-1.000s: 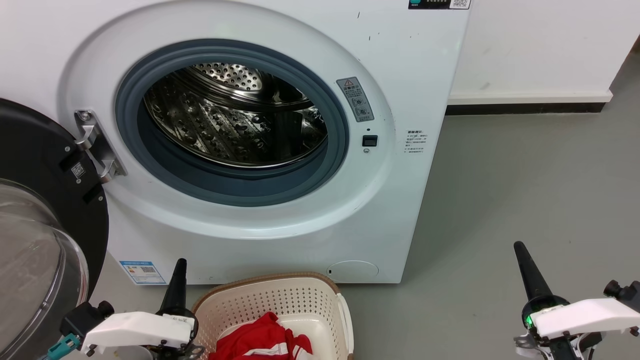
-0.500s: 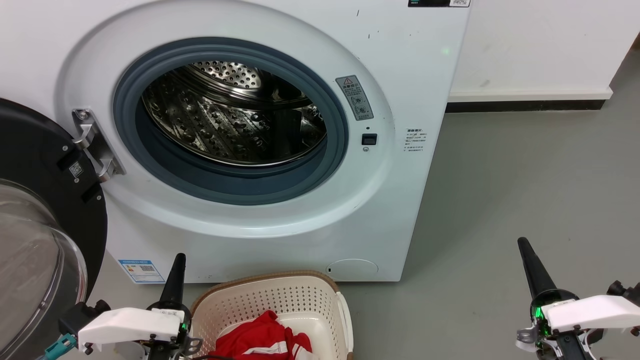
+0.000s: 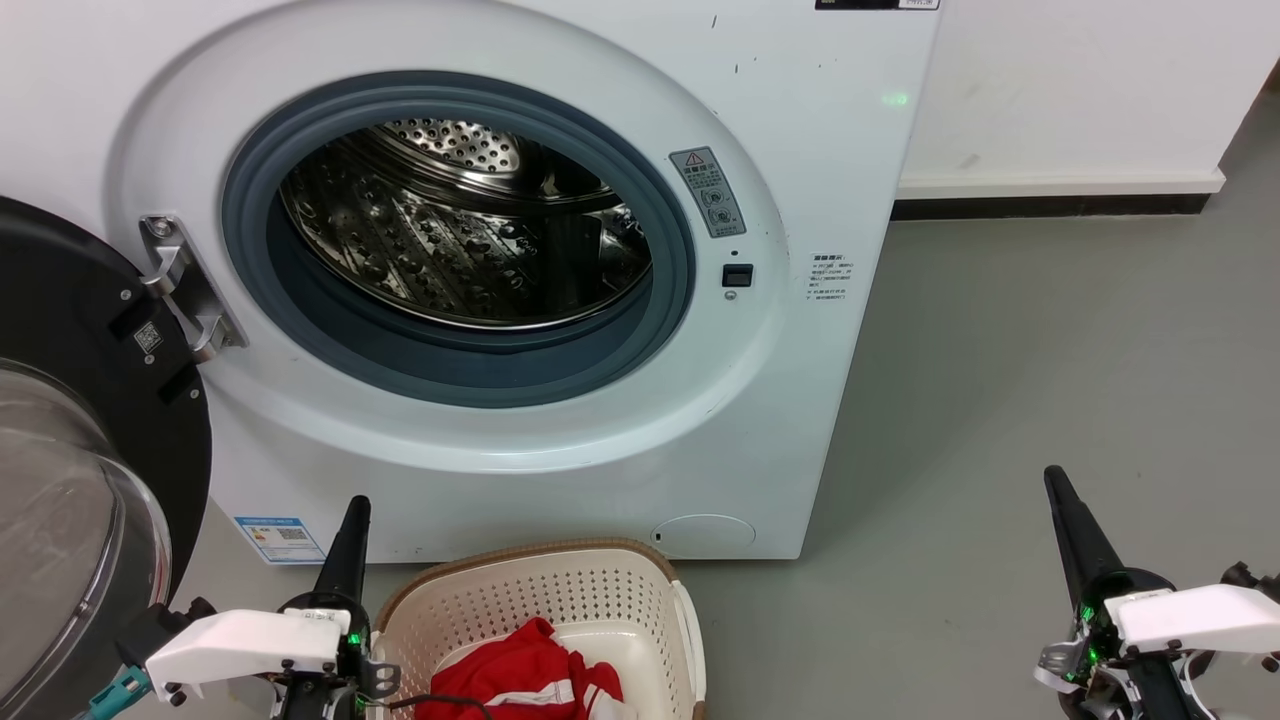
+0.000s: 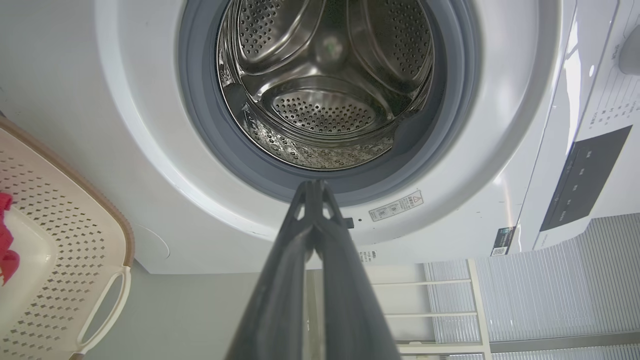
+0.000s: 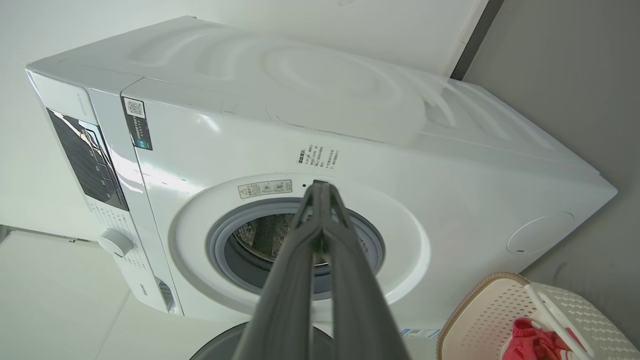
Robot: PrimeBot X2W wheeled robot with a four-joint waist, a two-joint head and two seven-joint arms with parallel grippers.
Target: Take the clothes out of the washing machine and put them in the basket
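Head view, washing machine (image 3: 820, 150): seen standing on the grey floor (image 3: 1050, 350), its round port ringed in grey rubber.
Head view, drum (image 3: 450, 250): perforated steel is seen through the port; no fabric can be made out inside.
Head view, door (image 3: 70, 400): swung open at the left, black-rimmed, with its glass bowl facing out.
Head view, basket (image 3: 520, 556): set on the floor just in front of the machine, below the port.
Head view, clothes (image 3: 520, 675): the red garment with white stripes is seen lying inside the basket.
Head view, left gripper (image 3: 357, 505): held just to the left of the basket, fingers pressed together, nothing gripped.
Head view, right gripper (image 3: 1055, 480): held over bare floor, well apart from the basket, clenched on nothing.
Left wrist view, left gripper (image 4: 313, 186): the two fingertips are seen meeting, pointed at the lower rim of the port.
Left wrist view, basket (image 4: 65, 260): seen at the left edge, with a strip of red fabric inside.
Right wrist view, right gripper (image 5: 320, 187): the fingertips are closed on each other, aimed at the machine's front.
Right wrist view, basket (image 5: 480, 305): seen at the lower right, with the red clothes (image 5: 530, 345) in it.
Right wrist view, control panel (image 5: 82, 155): a dark strip is seen at the machine's top, with a white knob (image 5: 115, 243) beside it.
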